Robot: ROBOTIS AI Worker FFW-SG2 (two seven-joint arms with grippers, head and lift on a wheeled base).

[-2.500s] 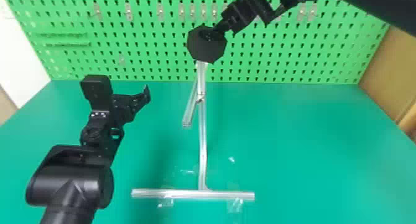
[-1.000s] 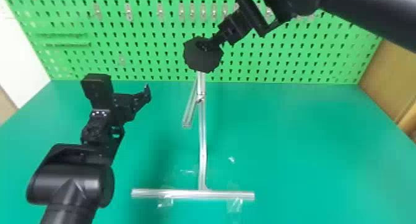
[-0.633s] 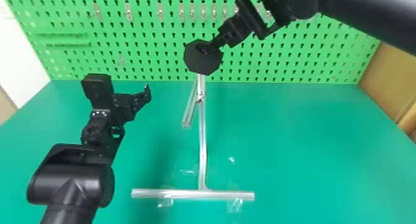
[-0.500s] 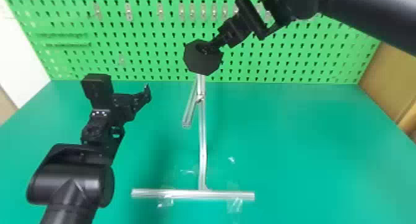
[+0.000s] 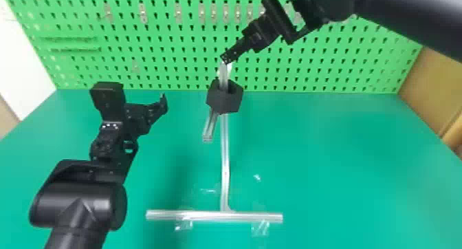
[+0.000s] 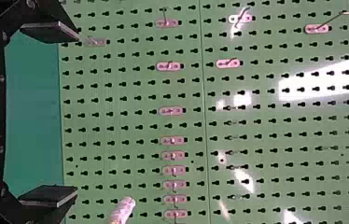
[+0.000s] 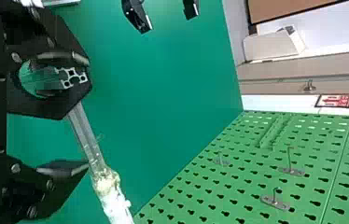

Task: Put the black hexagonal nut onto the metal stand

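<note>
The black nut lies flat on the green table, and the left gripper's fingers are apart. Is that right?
Not quite: the head view shows the nut up around the post of the metal stand. The left gripper's fingers are indeed apart.

In the head view, the nut [image 5: 225, 102] hides the stretch of the stand's post [image 5: 224, 155] inside it; whether the right hand [image 5: 226, 58] touches the post's tip can't be told. The right arm [image 5: 405, 18] runs off the top and right edges, the left arm [image 5: 79, 205] off the bottom. In the right wrist view, the wall sign [image 7: 333, 101] is too small to read.
</note>
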